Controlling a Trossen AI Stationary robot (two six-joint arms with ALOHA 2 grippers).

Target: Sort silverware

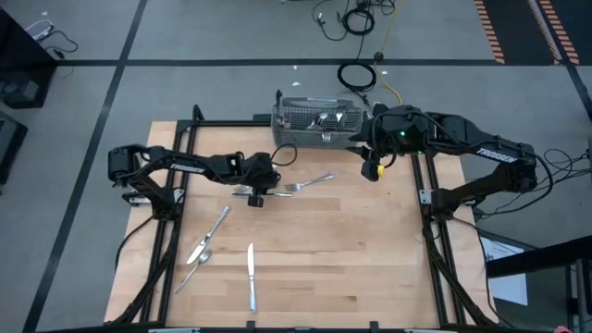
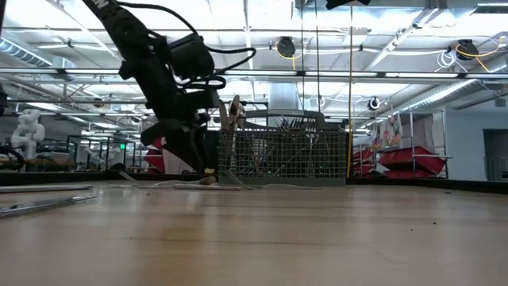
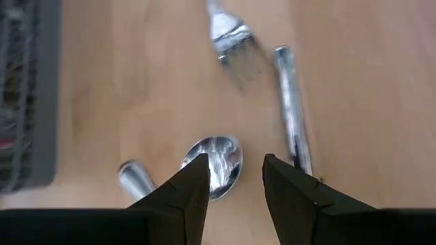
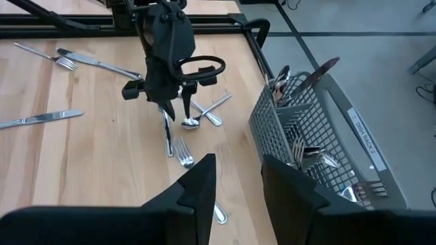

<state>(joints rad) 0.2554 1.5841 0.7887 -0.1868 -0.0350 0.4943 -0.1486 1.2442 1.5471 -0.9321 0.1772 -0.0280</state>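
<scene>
The silverware lies scattered on the wooden table (image 1: 351, 250). More pieces stand upright in the grey mesh basket (image 1: 314, 120) at the far edge. My left gripper (image 3: 235, 163) is open and low over a spoon. Its fingers point steeply down on either side of the spoon's bowl (image 3: 219, 158). The bowl lies flat on the wood and its handle is hidden under the gripper. A fork (image 3: 235, 41) and another handle (image 3: 293, 109) lie just beyond. My right gripper (image 4: 238, 170) hangs open and empty, high beside the basket (image 4: 320, 136). My left gripper's fingers (image 3: 191, 184) stand on both sides of the spoon's bowl, coming from above. I cannot tell whether they touch it.
A knife (image 1: 250, 276) lies toward the near edge, and a fork (image 1: 215, 227) and another knife (image 1: 194, 268) lie at the near left. Another fork (image 1: 310, 182) lies right of my left gripper (image 1: 255, 197). Black frame rails (image 1: 176, 194) run along both table sides.
</scene>
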